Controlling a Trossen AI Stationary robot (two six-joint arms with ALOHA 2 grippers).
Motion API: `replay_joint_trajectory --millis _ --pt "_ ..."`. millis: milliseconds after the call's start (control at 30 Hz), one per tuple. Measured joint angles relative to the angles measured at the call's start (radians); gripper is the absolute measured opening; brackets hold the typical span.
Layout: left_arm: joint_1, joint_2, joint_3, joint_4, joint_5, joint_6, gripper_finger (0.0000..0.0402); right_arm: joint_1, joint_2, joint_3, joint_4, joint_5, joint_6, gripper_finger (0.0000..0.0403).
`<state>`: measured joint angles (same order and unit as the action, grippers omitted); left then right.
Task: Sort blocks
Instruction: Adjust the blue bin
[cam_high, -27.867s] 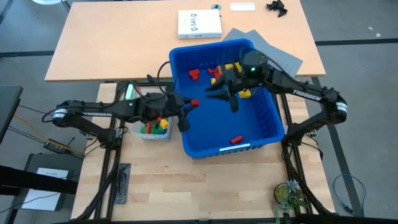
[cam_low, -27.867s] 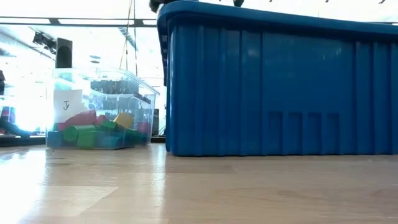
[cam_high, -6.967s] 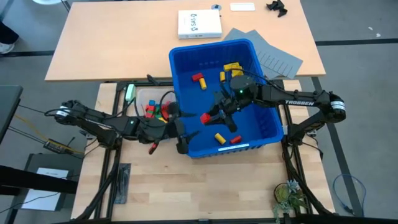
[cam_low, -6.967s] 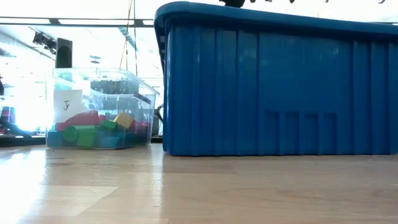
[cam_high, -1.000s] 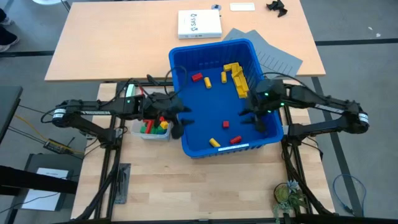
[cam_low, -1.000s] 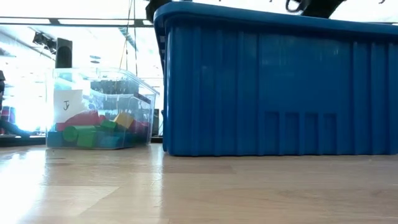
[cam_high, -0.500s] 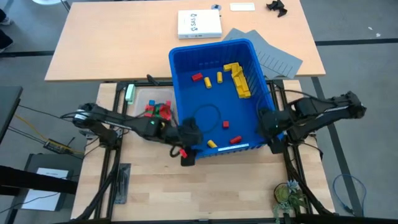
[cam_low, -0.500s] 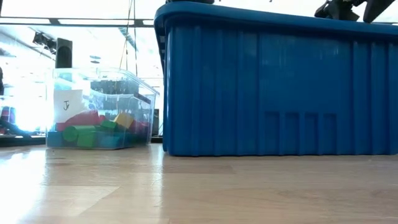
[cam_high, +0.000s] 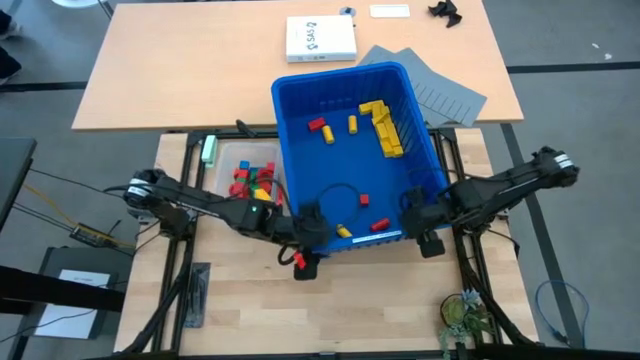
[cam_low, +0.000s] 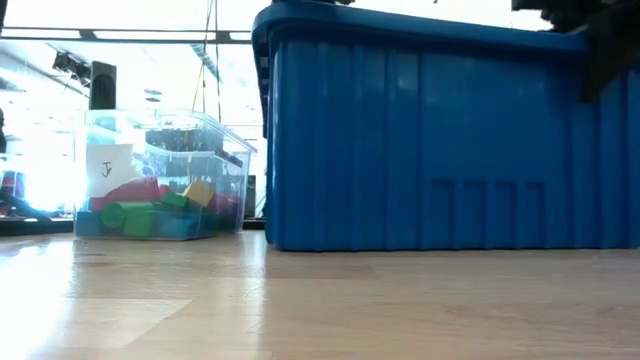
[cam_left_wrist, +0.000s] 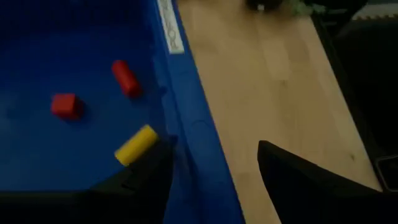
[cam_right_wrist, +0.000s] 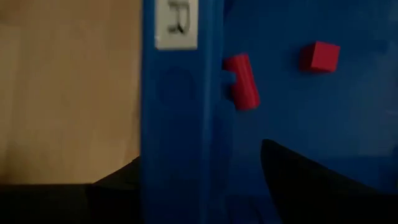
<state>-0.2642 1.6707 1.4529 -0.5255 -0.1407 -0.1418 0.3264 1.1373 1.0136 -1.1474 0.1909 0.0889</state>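
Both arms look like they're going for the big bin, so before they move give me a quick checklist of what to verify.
1. Left gripper straddles the blue bin front rim, one finger inside, one outside: ok.
2. Right gripper straddles the same rim: ok.
3. Both grippers carry no block: ok.
4. Loose blocks clear of the fingers: yellow block lies close by the left finger: not ok.
5. Clear tub apart from both grippers: ok.
6. Fingers actually touching the rim: cannot tell.

Grey floor (cam_high: 580, 120), second light-wood table (cam_high: 200, 70) behind (white box (cam_high: 321, 39) on it), bright windows (cam_low: 60, 70)
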Motion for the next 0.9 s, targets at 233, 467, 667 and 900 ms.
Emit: replay_joint_trajectory --millis 233,467,667,900 --pt "-0.022 0.013 0.004 -0.071 -0.112 0.031 0.0240 -0.002 0.036 0.000 0.034 0.005 -0.005 0.0227" --pt "-0.022 0.083 0.007 -0.082 -0.167 0.042 0.0180 -0.003 0.036 0.000 0.096 0.014 0.008 0.0178" --pt "-0.024 0.090 0.053 -0.120 -0.207 0.051 0.0118 -0.002 0.035 0.019 0.094 -0.012 0.026 0.0077" --pt "-0.028 0.091 0.278 -0.355 -0.156 -0.005 0.0105 0.012 0.034 0.184 0.021 -0.062 0.078 0.0077"
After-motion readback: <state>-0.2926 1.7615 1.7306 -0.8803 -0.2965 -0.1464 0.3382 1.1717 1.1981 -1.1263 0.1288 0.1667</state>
